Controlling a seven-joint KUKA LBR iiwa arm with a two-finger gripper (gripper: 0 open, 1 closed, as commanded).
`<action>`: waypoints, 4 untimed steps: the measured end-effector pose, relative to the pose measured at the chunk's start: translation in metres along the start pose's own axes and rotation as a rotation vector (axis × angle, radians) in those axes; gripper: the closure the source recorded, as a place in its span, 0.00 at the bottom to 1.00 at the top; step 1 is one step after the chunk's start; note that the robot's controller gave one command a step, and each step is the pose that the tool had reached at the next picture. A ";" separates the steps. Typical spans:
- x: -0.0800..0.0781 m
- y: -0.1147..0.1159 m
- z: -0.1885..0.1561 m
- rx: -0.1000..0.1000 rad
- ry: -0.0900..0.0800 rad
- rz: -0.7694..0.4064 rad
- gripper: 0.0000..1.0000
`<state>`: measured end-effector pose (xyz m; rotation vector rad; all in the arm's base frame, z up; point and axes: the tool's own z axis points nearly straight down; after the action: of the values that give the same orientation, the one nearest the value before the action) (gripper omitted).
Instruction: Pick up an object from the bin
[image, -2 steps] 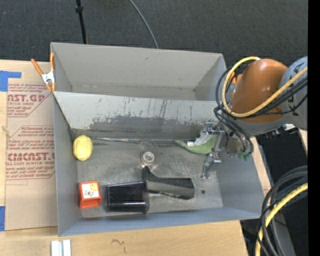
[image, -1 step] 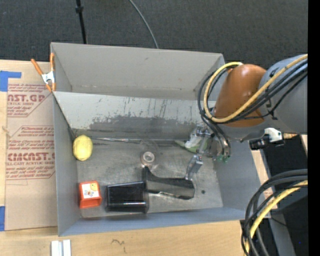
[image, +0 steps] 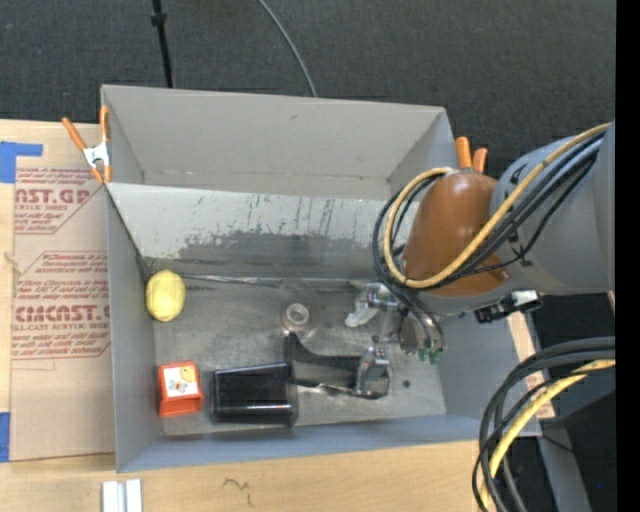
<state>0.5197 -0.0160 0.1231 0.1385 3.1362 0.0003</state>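
My gripper (image: 367, 343) hangs low in the right half of the bin, open, its two metal fingers spread one toward the back and one toward the front. Nothing sits between them. The front fingertip (image: 375, 377) stands at the right end of a black curved piece (image: 318, 366) lying on the bin floor; I cannot tell whether they touch. A small clear round thing (image: 295, 317) lies just left of the gripper. A black rectangular block (image: 252, 394) lies against the curved piece's left end.
A yellow lemon-like ball (image: 166, 296) rests by the left wall. An orange box with a picture on its face (image: 179, 388) stands in the front left corner. The arm with its brown cover and looped cables overhangs the bin's right side.
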 end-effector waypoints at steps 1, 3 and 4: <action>0.005 0.018 0.043 0.002 0.004 0.144 0.00; 0.005 0.018 0.038 -0.002 0.004 0.144 1.00; 0.007 0.017 0.034 -0.001 0.008 0.144 1.00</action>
<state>0.5146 0.0020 0.0888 0.3651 3.1259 0.0019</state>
